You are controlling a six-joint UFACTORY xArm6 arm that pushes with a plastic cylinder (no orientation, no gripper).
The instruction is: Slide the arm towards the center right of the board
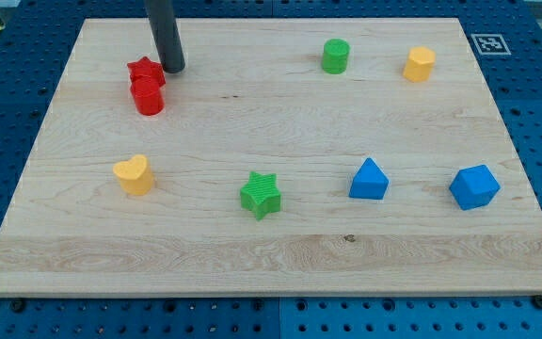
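Closest to the camera is the green star (261,195), sitting a bit left of the middle along the board's (280,259) bottom half. Same row: yellow heart (134,174) toward the left edge, then a blue pyramid-ish block (369,179) and a blue cube-ish one (474,186) toward the right edge.

Up near the top edge there's a green cylinder (336,56) and a yellow block (420,64) close to the top-right corner, well apart from everything else.

Top-left corner area: red star (145,71) with a red cylinder (148,97) touching it just below. My tip (173,70) is right beside the red star on its right, looks like touching or nearly. The rod stands pretty much upright, long axis running up out of the view's top, leaning slightly left. No jaws on it, just a plain rod, holding nothing. It's far from the center right of the board.
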